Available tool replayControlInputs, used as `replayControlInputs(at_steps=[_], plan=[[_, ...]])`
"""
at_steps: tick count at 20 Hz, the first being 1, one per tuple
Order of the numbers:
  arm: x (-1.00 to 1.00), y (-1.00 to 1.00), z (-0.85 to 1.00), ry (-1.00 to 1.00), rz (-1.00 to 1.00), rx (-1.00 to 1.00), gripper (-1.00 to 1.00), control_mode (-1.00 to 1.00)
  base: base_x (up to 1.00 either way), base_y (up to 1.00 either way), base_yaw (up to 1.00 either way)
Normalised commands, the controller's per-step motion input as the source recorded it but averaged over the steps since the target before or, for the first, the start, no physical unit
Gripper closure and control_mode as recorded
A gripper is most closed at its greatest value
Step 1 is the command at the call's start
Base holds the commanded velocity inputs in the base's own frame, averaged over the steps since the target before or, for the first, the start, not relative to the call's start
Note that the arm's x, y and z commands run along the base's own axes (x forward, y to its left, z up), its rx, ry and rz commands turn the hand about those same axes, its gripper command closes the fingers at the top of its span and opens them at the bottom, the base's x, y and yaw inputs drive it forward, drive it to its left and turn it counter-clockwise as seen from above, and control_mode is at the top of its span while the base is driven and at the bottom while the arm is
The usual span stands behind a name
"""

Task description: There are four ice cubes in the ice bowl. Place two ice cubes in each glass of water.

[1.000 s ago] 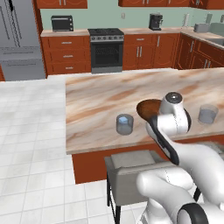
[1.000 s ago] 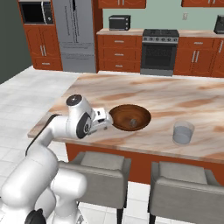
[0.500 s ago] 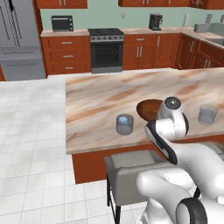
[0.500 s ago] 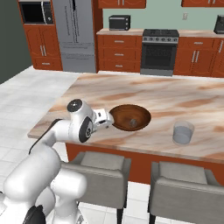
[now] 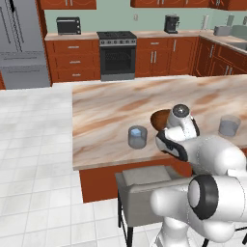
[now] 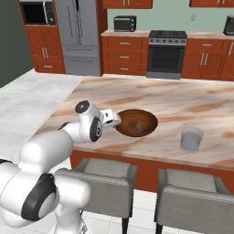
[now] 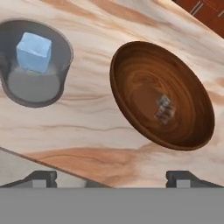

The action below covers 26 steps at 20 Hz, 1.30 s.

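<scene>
Pincer [image 7: 112, 177] w/ tips wide apart, nothing held, hovering over marble-patterned table [image 7: 96, 144] betw. glass & bowl. Pale blue translucent ice cube [image 7: 33, 52] sitting in near short grey translucent tumbler [image 7: 36, 63]; looks like one so far. Small dim cubes [image 7: 165, 109] left in round dark brown wooden bowl [image 7: 162, 94], count unclear. Second grey tumbler [image 6: 191, 139] well apart beyond bowl. Step prob.: going back for next cube. Next: centre over bowl cubes, drop, close on one only.
</scene>
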Motion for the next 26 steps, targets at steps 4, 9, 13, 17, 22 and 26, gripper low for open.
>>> replayControlInputs(at_steps=[4, 9, 13, 17, 22, 26], plan=[[0.51, 0.0, -0.21, 0.0, 0.0, -0.05, -1.0, -1.0, 0.0, 0.0, 0.0], [0.37, 0.0, -0.33, 0.01, 0.0, -0.07, -1.0, -1.0, 0.0, 0.0, 0.0], [0.36, 0.0, -0.45, 0.04, 0.01, -0.09, -1.0, -1.0, 0.0, 0.0, 0.0], [0.36, -0.04, -0.34, 0.02, 0.01, -0.06, -1.0, -1.0, 0.0, 0.0, 0.0], [0.37, -0.18, -0.1, 0.0, 0.02, 0.0, -1.0, -1.0, 0.0, 0.0, 0.0], [0.27, -0.34, -0.1, 0.0, 0.02, 0.0, -1.0, -1.0, 0.0, 0.0, 0.0]])
